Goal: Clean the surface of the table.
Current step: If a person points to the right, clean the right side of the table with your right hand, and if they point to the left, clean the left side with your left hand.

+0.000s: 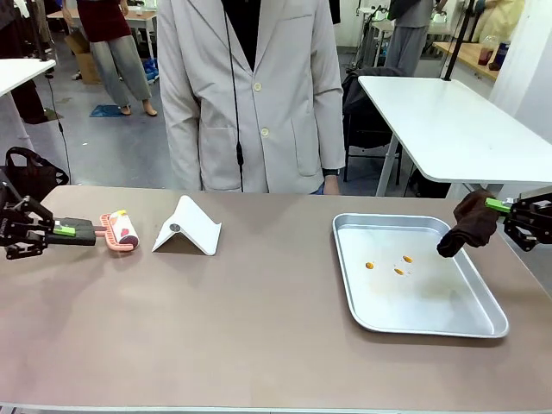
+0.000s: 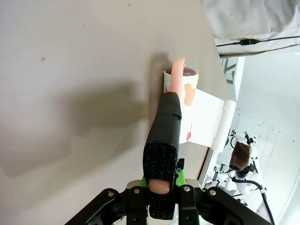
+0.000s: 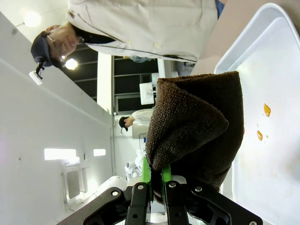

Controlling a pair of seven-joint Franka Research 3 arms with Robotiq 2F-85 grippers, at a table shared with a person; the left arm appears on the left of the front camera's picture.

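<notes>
Left gripper [image 1: 65, 230] is clenched on the black handle of the lint roller [image 1: 121, 231], and the roller head lies low at the left end of the table [image 1: 216, 328], the broad brown top running right across the front view. Over on the right, the right gripper [image 1: 498, 206] is clamped on a dark brown cloth [image 1: 468, 222] that hangs over the right rim of the metal tray [image 1: 431, 297].

Here's the danger. The white folded stand [image 1: 187, 227] sits just beside the roller, so a sweep towards the middle could shove it or knock it flat. The cloth is pinched only by one bunched end, and drag on the surface could pull it out of the jaws. It also hangs close to the orange spots [image 1: 398, 271] in the tray, and a low pass could pick them up and smear them onto the table.

What's hard to read? Both arms are cut off at the picture edges. The cloth covers the right fingertips. Whether the roller head actually touches the top isn't clear. What the orange spots are can't be told. The table's own dirt barely shows, with just a faint speck [image 2: 42, 59] in the left wrist view.
</notes>
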